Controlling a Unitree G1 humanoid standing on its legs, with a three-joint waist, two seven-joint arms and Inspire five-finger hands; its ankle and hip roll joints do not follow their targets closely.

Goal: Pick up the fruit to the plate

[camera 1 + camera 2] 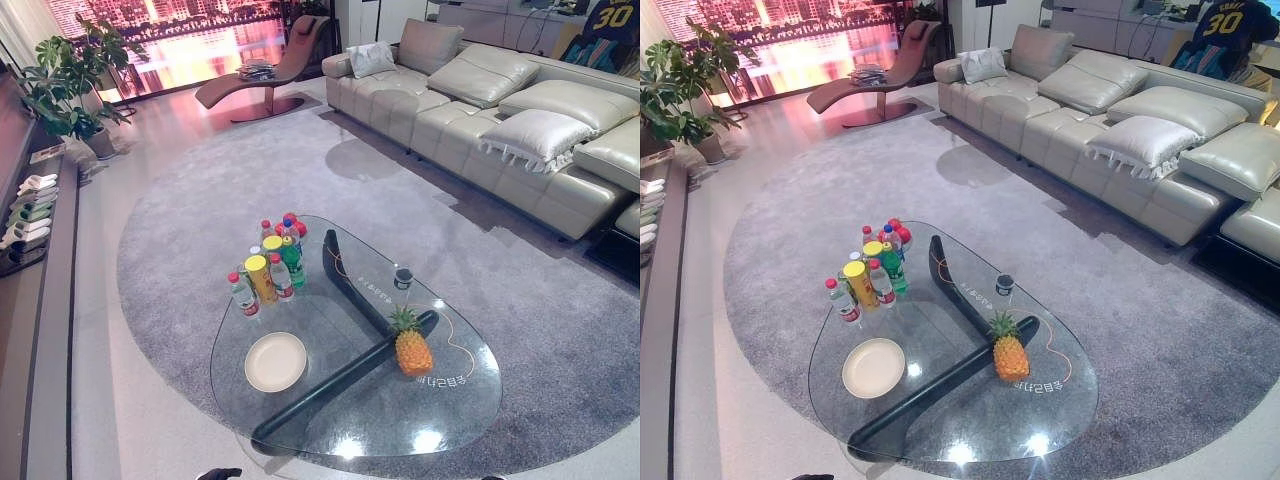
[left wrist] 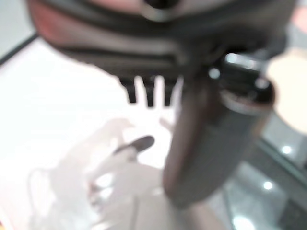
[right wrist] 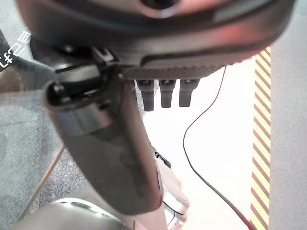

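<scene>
A pineapple stands upright on the right part of the oval glass table, leaves up. A round white plate lies empty on the table's left part, apart from the fruit, with the table's dark base running between them. My left hand hangs a little higher than the table top, short of the table's near edge, fingers straight and holding nothing; its dark tip shows at the bottom of the left eye view. My right hand also hangs down with relaxed fingers and nothing in it.
A cluster of several bottles and cans stands behind the plate, and a small dark cup behind the pineapple. The table sits on a grey round rug. A beige sofa is at right, a low shelf at left.
</scene>
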